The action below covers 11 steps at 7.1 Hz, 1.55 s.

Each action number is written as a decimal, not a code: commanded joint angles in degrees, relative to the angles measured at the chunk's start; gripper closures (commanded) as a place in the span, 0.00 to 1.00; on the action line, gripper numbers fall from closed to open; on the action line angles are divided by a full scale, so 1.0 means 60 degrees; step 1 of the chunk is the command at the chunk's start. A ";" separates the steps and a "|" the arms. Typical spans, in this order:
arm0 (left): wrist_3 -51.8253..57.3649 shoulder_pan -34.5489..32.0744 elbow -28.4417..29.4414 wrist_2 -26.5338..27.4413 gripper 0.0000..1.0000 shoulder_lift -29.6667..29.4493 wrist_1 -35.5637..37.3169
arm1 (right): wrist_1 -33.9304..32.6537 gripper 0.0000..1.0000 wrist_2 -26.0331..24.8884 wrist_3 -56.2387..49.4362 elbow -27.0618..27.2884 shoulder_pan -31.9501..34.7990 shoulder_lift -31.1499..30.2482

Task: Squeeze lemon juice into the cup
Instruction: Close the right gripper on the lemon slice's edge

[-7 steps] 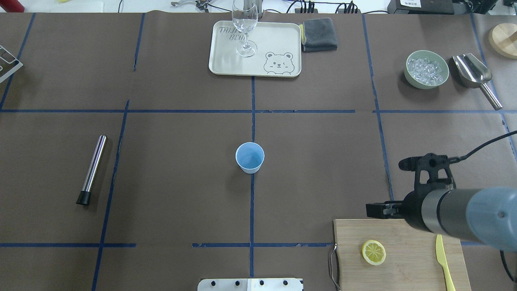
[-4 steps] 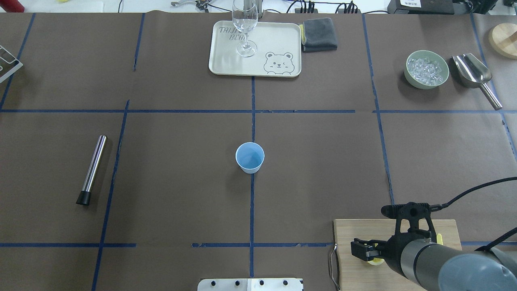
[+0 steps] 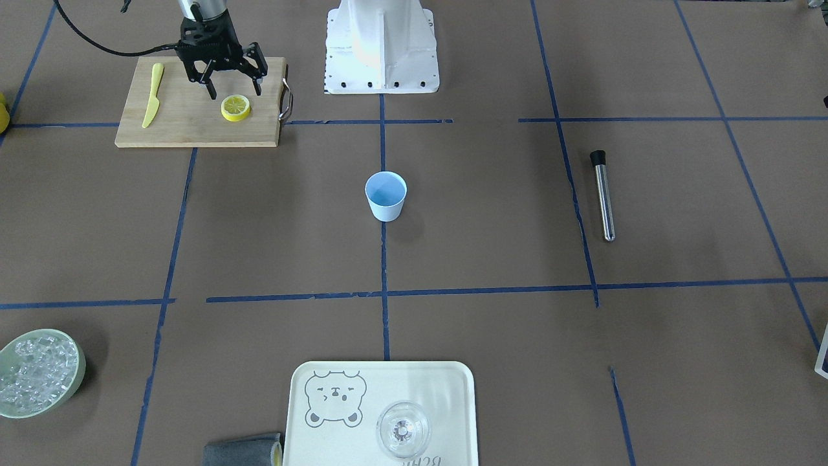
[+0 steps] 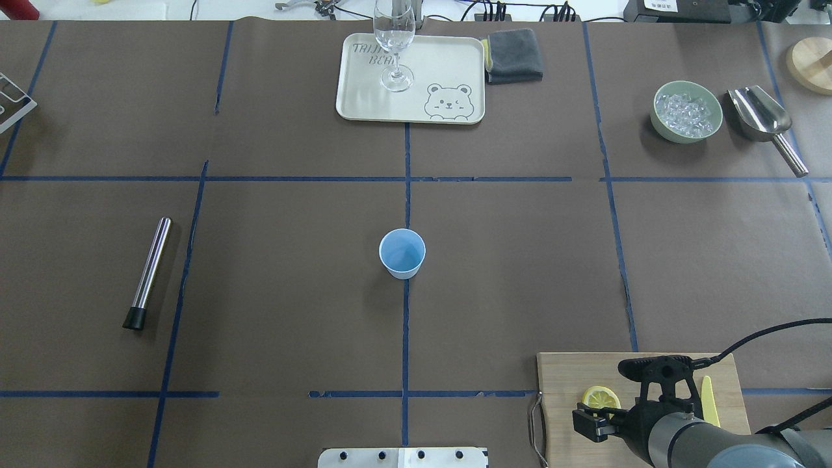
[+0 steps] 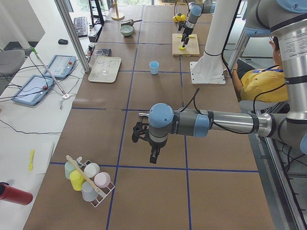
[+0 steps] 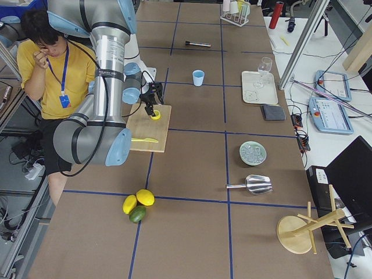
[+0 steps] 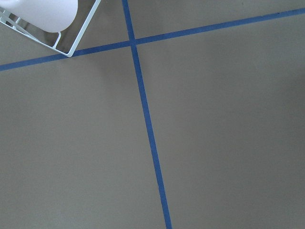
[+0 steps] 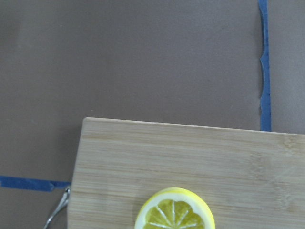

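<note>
The brown-papered table (image 4: 292, 305) carries a wooden cutting board (image 3: 187, 129) at its near right corner, and everything here is placed from that board. The left arm (image 5: 216, 123) stretches out low over the table at the opposite end from the board, and the left gripper (image 5: 152, 154) hangs there over bare paper; it shows only in the side view, its fingers are wide apart, and its wrist camera sees only paper, tape lines and the corner of a wire rack. The right arm (image 4: 702, 439) reaches over the board from the robot's side, with the right gripper (image 3: 235, 94) pointing down above the board's end that bears the wire handle (image 3: 286, 103). Its fingers (image 3: 211, 92) are spread wide and clasp nothing; whether the tips touch the wood I cannot tell. The pale blue cup (image 4: 402, 253) stands upright well apart from the board, out at the table's middle on a tape line, mouth up. A yellow plastic knife (image 3: 152, 103) lies flat at the board's other end, away from the handle. The lemon half (image 3: 235, 106) lies cut face up on the board near the handle end, in line with the gap between the open fingers and just past their tips on the board's far side from the robot, untouched; the right wrist view catches it at its lower edge.
</note>
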 commanded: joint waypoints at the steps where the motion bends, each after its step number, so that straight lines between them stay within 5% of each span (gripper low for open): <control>1: 0.0000 -0.0044 -0.0031 0.0000 0.00 0.0011 0.0000 | 0.0149 0.00 -0.0009 -0.0022 -0.0180 -0.0047 -0.0112; 11: 0.0000 -0.0044 -0.0031 0.0015 0.00 0.0011 0.0000 | 0.0149 0.04 -0.0024 -0.0124 -0.0620 -0.0062 0.0547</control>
